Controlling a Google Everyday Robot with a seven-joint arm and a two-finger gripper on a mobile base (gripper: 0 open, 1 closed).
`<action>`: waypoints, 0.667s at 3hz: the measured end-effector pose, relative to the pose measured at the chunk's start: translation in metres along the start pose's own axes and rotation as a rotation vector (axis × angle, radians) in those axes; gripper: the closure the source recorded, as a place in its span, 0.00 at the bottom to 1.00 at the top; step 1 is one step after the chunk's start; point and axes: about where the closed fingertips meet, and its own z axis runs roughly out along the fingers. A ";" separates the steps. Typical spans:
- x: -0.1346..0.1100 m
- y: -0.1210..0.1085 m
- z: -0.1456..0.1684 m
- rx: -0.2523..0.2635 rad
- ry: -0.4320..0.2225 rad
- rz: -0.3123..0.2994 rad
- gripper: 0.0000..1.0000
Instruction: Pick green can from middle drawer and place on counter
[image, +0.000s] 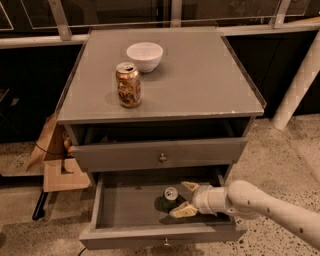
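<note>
The green can (169, 197) stands upright on the floor of the open middle drawer (127, 206), right of centre, its silver top showing. My gripper (181, 199) reaches into the drawer from the right on a white arm. Its fingers are open, one behind the can and one in front, their tips at the can's right side; I cannot tell if they touch it. The counter (200, 75) is the grey top of the cabinet, above.
A gold-brown patterned can (128, 84) and a white bowl (145, 55) stand on the counter's left half. The drawer above (160, 154) is pulled out slightly. A cardboard box (50, 155) lies on the floor at left. A white post (300, 80) leans at right.
</note>
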 end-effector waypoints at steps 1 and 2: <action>0.006 0.008 0.019 -0.044 0.013 0.002 0.23; 0.011 0.018 0.037 -0.090 0.024 -0.002 0.23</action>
